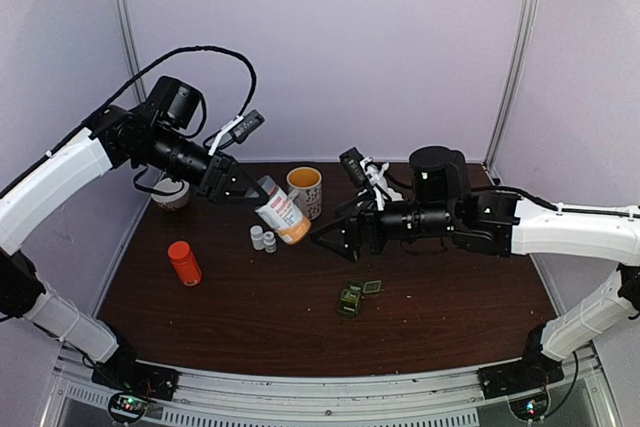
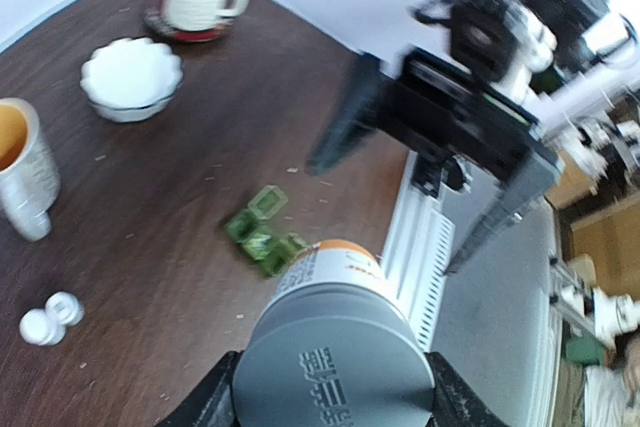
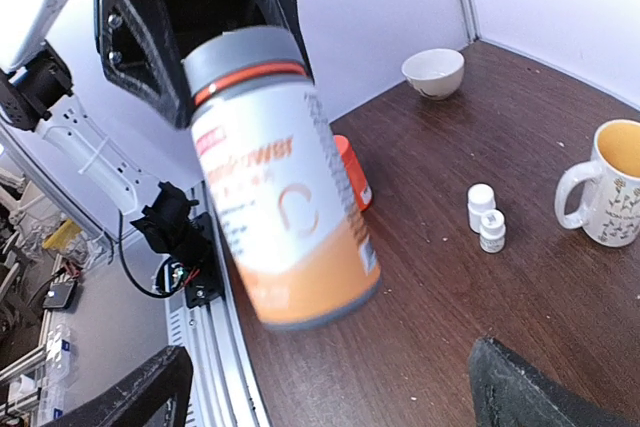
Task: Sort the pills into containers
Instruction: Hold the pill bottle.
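left pincer (image 1: 258,193) clamped across the grey-capped end of a large white-and-orange bottle (image 1: 283,212), held in the air above the table (image 1: 450,297). the bottle's long axis slopes from the cap, in the left pincer, down to its orange base, which points at the right pincer (image 1: 325,235). the right pincer stands wide and empty, its jaws facing the base from just beside it; contact cannot be told.

the green pill box (image 1: 350,297) lies flat on the table with its lids up. it sits toward the near edge, below and slightly right of the bottle's base, closer to the right arm than to the left.

by judgement, the coming move is handing the bottle from the left pincer to the right.

writing: the bottle's label carries a red band and dark print, too blurred to read. the raised marks on its cap are not legible. the mug (image 1: 305,190) behind shows only a pattern.
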Controlling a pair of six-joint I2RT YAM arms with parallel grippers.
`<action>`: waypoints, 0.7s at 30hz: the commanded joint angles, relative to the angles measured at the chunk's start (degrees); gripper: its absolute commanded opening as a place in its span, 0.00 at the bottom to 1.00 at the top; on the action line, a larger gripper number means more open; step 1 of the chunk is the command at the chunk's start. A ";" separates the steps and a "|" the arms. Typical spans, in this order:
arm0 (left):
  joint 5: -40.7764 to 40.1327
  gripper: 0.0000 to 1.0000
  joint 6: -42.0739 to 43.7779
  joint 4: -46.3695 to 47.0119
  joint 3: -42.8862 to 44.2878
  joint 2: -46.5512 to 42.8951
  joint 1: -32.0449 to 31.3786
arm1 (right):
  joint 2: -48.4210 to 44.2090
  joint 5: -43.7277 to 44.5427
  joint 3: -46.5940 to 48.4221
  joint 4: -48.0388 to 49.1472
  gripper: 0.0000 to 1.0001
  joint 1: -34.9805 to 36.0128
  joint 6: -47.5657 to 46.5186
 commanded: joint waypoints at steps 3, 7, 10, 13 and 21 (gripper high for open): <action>5.87 0.37 5.50 -0.06 3.88 -1.21 -4.76 | -0.62 -12.76 3.11 4.59 1.00 0.56 -1.10; 7.33 0.36 7.71 -0.01 4.83 -1.12 -5.45 | 0.24 -16.10 4.37 3.04 0.99 2.08 -2.24; 7.76 0.36 7.83 -0.02 5.36 -0.34 -6.03 | 0.91 -18.49 5.23 2.79 0.95 3.04 -2.94; 8.49 0.36 8.64 0.01 5.42 0.10 -6.40 | 1.88 -18.04 6.13 2.81 0.89 3.38 -2.48; 10.24 0.35 8.39 1.66 5.15 0.12 -6.87 | 4.49 -18.03 8.26 3.79 0.77 3.43 -1.33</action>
